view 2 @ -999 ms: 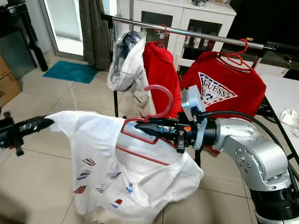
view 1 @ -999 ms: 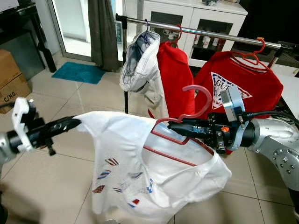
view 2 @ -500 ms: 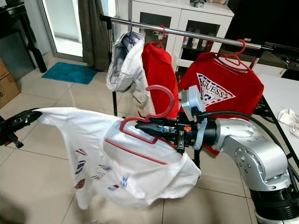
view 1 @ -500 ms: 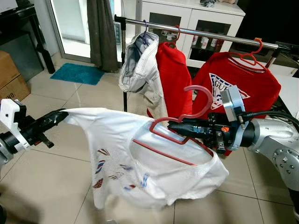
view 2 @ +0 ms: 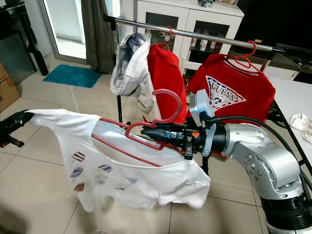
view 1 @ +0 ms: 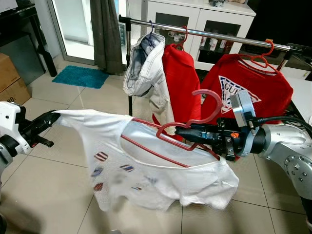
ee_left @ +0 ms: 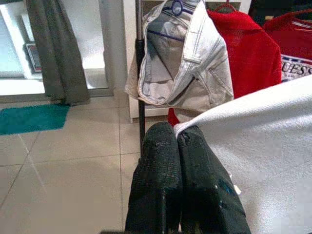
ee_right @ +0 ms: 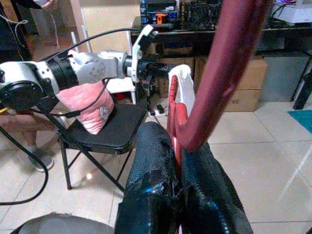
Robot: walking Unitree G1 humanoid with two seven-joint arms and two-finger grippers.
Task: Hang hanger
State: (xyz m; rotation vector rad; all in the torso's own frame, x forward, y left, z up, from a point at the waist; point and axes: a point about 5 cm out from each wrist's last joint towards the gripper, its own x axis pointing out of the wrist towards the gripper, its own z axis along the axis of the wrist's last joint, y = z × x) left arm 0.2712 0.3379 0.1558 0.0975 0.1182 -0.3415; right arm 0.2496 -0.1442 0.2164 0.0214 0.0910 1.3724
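A white T-shirt [view 1: 161, 170] with small coloured prints hangs stretched between my two grippers in front of the clothes rail [view 1: 214, 35]. A red hanger [view 1: 195, 124] sits inside its neck, hook pointing up. My right gripper [view 1: 181, 131] is shut on the hanger at the base of the hook, below the rail and in front of the red garments. My left gripper [view 1: 51, 117] is shut on the shirt's sleeve edge, held out far to the left. In the left wrist view the black fingers [ee_left: 163, 170] pinch the white cloth [ee_left: 263, 146].
On the rail hang a pair of light denim trousers, a red garment [view 1: 181, 80] and a red printed T-shirt [view 1: 246, 92] on red hangers. A white cabinet [view 1: 200, 19] stands behind. A teal mat [view 1: 80, 76] and cardboard boxes [view 1: 12, 80] lie left. Tiled floor below.
My left gripper has pulled the sleeve further left, stretching the shirt out flatter. The right gripper and the hanger have stayed in place.
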